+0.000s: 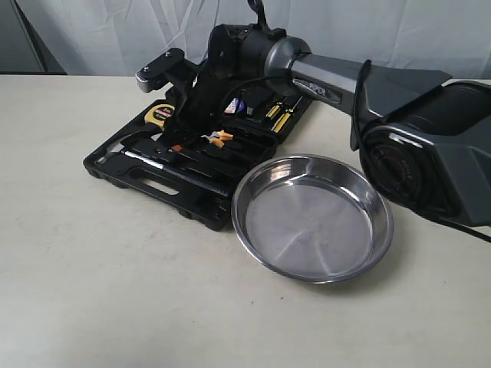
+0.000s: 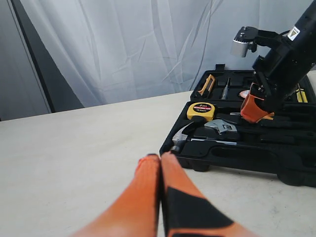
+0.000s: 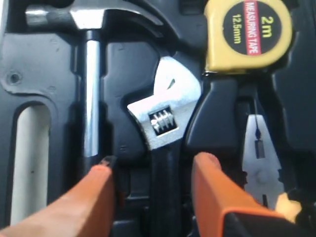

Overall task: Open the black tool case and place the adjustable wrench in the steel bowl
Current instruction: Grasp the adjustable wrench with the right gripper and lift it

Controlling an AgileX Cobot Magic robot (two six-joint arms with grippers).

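**Open end effector astride the wrench in the opened case**

Matte off-white worktop [image 1: 115, 291], backed along its far edge by a pale draped curtain [image 1: 115, 31]. Toward that far edge, set askew to it: flat black plastic tool case [image 1: 165, 184], lid laid open, moulded slots filled. Just beside the case's near right corner, closer to the worktop's near edge: wide shallow bowl of shiny brushed steel [image 1: 307, 230], upright.

Seated in its slot in the case: small adjustable wrench [image 3: 165, 123] with silver jaw head and black handle. Long axis along the case's length, parallel to the chrome shaft of the claw hammer [image 3: 91, 98] beside it. Head pointing toward the case end that holds the hammer head and the yellow tape measure [image 3: 247, 32]; jaw mouth turned toward the hammer shaft. On its other side, silver-nosed pliers [image 3: 259, 143]. Yellow-handled screwdrivers [image 1: 280, 115] in the far half of the case.

Right end effector [image 3: 155, 165] over the case, orange fingers [image 3: 94, 197] partly open, one on each side of the wrench handle, clear of it. Left end effector [image 2: 160, 157] out over the worktop, short of the case's hammer end, orange fingers pressed together.
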